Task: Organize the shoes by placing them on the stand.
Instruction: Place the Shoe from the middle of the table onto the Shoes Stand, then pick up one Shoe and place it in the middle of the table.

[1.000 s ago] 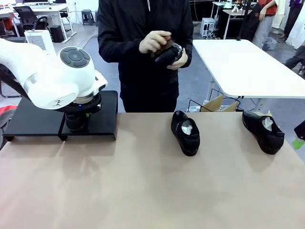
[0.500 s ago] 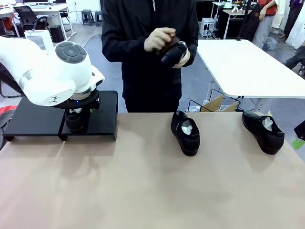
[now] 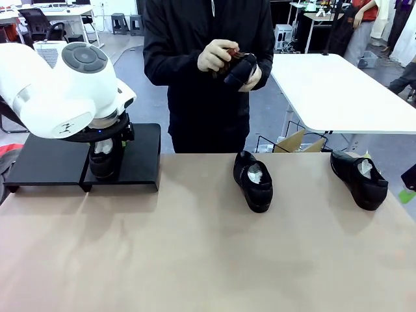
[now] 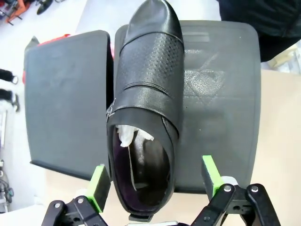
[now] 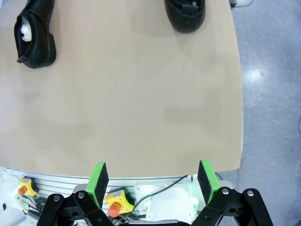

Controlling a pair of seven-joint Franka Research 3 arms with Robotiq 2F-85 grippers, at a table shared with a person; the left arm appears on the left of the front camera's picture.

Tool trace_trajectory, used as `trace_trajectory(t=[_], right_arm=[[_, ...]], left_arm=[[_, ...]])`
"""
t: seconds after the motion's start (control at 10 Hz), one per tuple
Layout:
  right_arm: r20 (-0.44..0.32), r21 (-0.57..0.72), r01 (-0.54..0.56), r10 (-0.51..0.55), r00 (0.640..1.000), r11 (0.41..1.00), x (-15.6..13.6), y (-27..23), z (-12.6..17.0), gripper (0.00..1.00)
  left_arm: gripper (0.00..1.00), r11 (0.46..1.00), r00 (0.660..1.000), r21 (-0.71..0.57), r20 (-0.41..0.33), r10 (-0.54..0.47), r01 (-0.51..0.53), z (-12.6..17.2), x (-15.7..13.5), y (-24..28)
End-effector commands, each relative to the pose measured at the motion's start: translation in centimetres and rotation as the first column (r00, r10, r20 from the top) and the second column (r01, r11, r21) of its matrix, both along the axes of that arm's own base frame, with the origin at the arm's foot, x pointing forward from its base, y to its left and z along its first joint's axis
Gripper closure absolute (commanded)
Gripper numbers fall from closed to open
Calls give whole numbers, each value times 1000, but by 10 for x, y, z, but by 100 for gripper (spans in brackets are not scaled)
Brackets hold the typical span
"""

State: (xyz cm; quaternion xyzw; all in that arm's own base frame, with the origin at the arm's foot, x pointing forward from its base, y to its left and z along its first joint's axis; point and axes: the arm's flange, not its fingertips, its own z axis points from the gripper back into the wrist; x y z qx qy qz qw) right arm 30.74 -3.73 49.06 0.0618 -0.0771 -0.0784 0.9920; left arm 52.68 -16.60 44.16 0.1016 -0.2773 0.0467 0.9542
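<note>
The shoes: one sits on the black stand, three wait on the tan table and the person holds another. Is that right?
Not quite. The front view shows two on the table, not three: the middle shoe and the right-hand shoe. The rest holds: one shoe sits on the stand, and the person holds another shoe.

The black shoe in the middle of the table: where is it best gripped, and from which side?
Probably across the rear of the glossy black leather dress shoe, at its paper-stuffed opening, coming straight down from above. It stands upright on its sole, heel towards the robot, sidewalls free, so close across its width, not its length.
</note>
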Motion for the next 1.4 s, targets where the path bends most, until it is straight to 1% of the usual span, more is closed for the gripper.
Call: trace_trajectory(t=[0.0, 1.1, 1.2, 1.3], right_arm=[[3, -1, -1, 1, 1000, 1000, -1, -1, 1, 0], [3, -1, -1, 1, 1000, 1000, -1, -1, 1, 0], [3, -1, -1, 1, 1000, 1000, -1, -1, 1, 0], [3, -1, -1, 1, 1000, 1000, -1, -1, 1, 0]], left_arm=[[0, 1000, 1000, 21, 3, -16, 16, -5, 5, -2], [0, 1000, 1000, 21, 3, -16, 16, -5, 5, -2], [0, 1000, 1000, 7, -8, -9, 9, -6, 3, -3], [0, 1000, 1000, -23, 21, -5, 5, 34, -22, 0]])
